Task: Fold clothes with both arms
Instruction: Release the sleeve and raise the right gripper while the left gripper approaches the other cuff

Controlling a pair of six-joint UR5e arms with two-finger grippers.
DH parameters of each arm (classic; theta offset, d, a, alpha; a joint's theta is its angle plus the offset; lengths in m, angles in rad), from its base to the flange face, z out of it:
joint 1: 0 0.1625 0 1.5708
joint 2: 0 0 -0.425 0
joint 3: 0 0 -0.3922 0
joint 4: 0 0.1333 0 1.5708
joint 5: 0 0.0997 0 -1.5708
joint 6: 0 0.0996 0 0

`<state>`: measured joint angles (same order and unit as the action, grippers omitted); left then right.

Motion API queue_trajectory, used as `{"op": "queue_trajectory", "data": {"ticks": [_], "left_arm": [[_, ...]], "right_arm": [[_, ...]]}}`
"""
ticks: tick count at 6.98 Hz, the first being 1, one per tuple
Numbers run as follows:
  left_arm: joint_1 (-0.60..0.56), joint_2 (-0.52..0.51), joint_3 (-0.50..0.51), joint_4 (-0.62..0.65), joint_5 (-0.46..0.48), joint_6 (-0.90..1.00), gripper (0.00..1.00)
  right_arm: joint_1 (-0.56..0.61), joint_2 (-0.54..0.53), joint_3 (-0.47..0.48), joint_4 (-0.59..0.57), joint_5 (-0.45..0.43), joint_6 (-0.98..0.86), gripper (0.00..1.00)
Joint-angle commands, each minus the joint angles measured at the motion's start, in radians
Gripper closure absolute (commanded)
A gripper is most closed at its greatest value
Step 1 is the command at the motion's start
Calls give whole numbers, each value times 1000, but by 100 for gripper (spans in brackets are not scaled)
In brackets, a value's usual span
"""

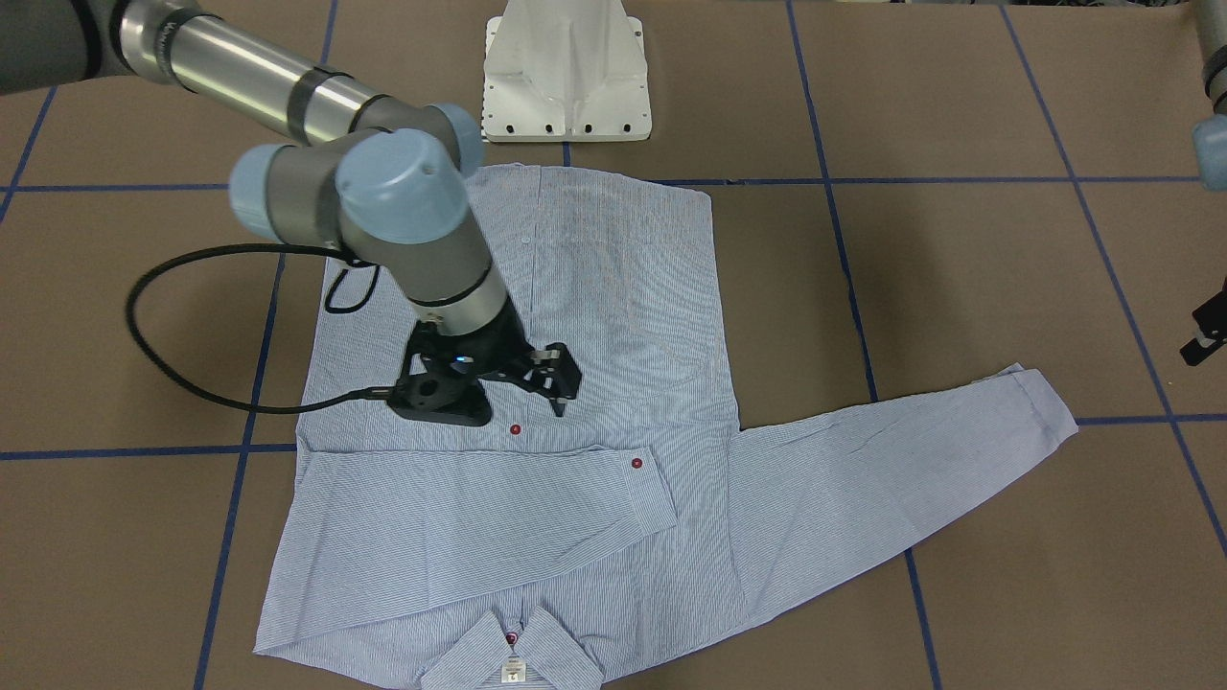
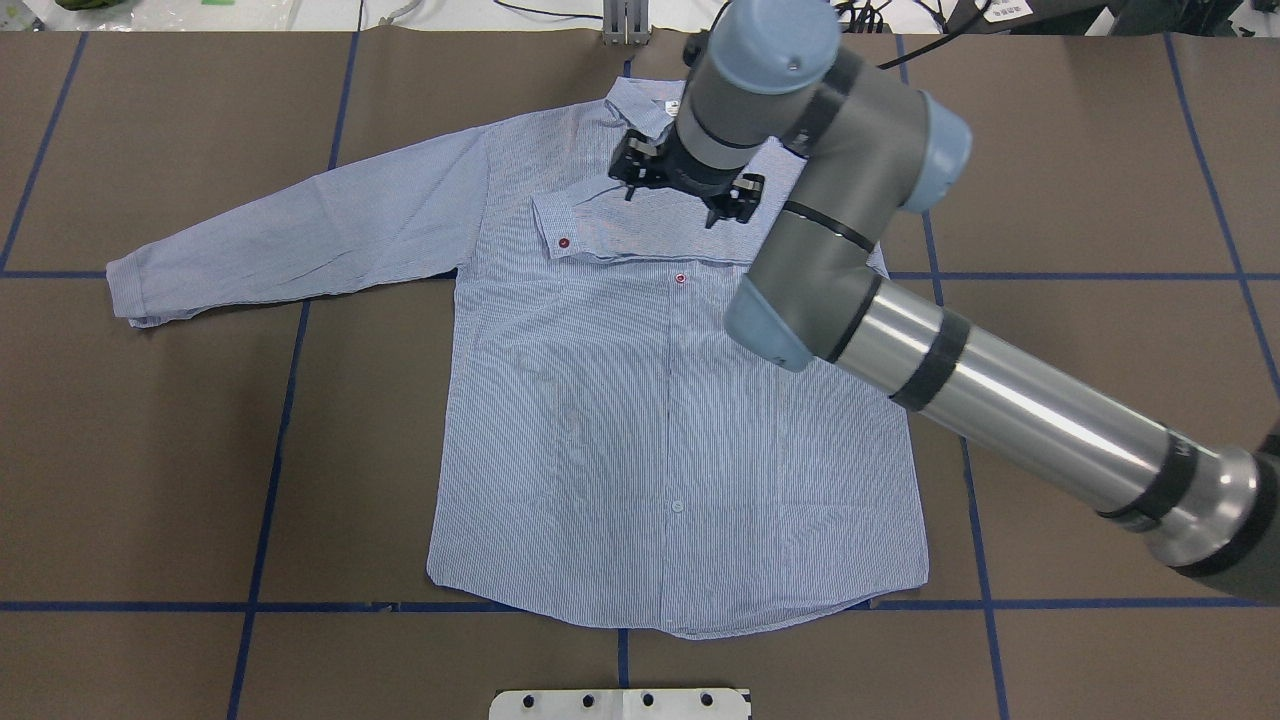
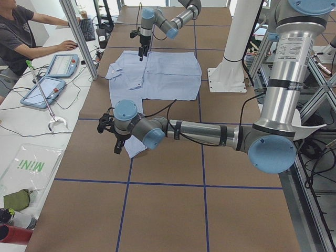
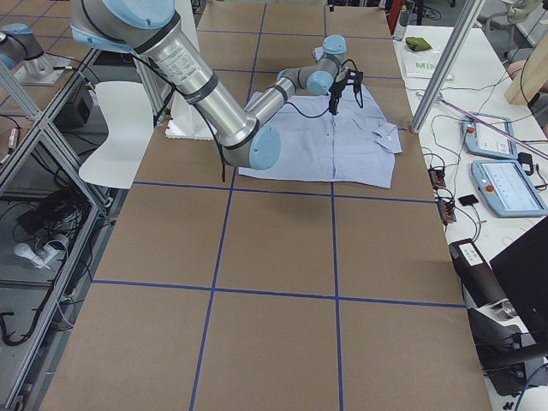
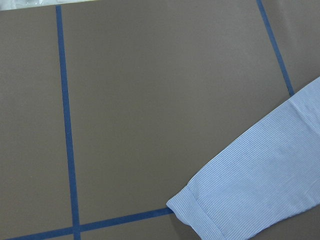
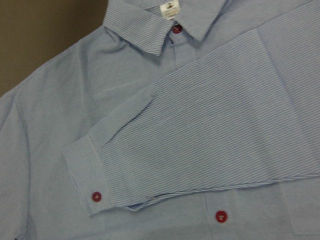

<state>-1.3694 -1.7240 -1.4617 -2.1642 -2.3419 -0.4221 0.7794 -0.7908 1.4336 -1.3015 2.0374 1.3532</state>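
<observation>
The shirt (image 2: 650, 420) lies flat, front up, on the table (image 2: 1100, 150); one sleeve (image 2: 620, 235) is folded across the chest just below the collar (image 2: 635, 100); the right pincer (image 2: 685, 190) hovers over that fold, spread, pinching nothing; the left pincer (image 3: 115, 144) hangs over the outstretched cuff (image 5: 197, 217), well apart from the collar; it is open. Risk: a shallow grasp slips off the cuff; a hasty pull toward the collar drags the body and disturbs the folded sleeve.

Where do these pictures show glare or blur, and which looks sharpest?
Overhead view: a glare streak along the right arm. Left wrist view: even light, no glare. Right wrist view: sharpest, the shirt showing crisp stripes and a red button.
</observation>
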Motion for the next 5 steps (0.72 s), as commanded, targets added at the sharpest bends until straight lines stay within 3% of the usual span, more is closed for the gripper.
{"op": "queue_trajectory", "data": {"ticks": [1,3,5], "left_arm": [[122,-63,121,-107,36,-240,0],[188,-66,180,-221,46,-395,5],[251,-56,192,-259,47,-527,18]], "right_arm": [[177,-257,172,-1,165,-46,0],[294,-409,223,1,227,-250,0],[331,-514,222,2,227,-344,0]]}}
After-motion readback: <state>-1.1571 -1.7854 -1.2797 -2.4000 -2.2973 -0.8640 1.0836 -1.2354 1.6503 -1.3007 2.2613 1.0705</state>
